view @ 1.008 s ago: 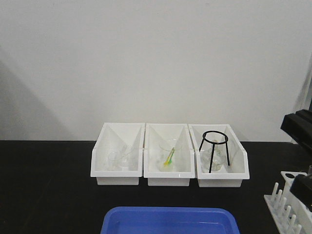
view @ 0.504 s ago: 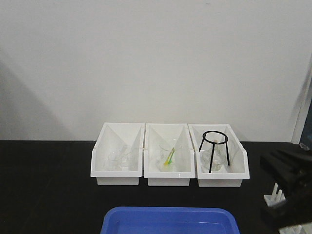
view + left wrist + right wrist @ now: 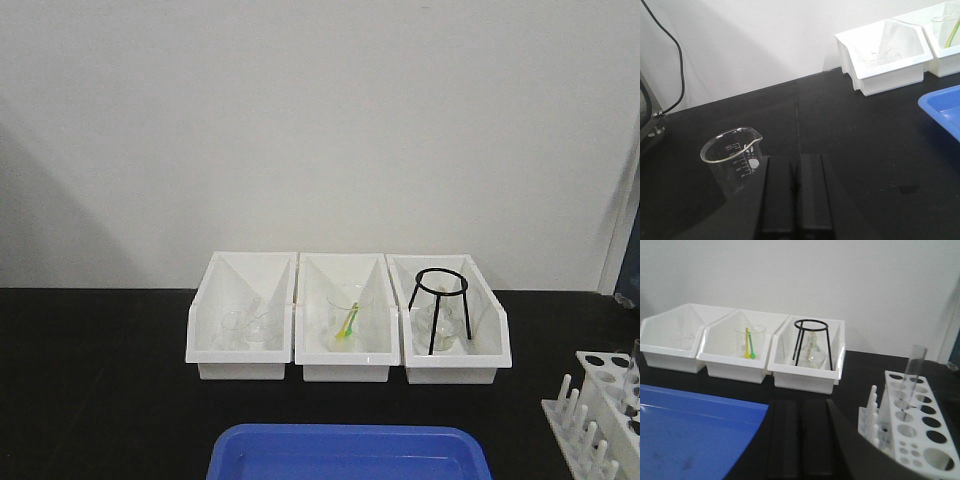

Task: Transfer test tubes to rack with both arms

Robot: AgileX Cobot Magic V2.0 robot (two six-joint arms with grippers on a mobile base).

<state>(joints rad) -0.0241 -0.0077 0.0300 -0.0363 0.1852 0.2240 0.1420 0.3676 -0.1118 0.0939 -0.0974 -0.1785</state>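
Note:
The white rack (image 3: 920, 432) stands on the black table to the right of my right gripper (image 3: 801, 407), its pegs on the near side. One clear test tube (image 3: 912, 371) stands upright in a back hole of the rack. The rack (image 3: 610, 398) and the tube (image 3: 634, 362) also show at the right edge of the front view. My right gripper is shut and empty, low over the table between the blue tray and the rack. My left gripper (image 3: 796, 164) is shut and empty, beside a glass beaker (image 3: 732, 161). Neither arm shows in the front view.
Three white open-front bins (image 3: 347, 368) stand in a row at the back, holding clear glassware, a yellow-green stick (image 3: 347, 322) and a black wire tripod (image 3: 441, 305). A blue tray (image 3: 345, 455) lies at the front centre. A wall stands behind the table.
The right arm, seen at the right edge of the front view over the rack, has drawn out of that view. The rack now shows uncovered with a tube standing in it.

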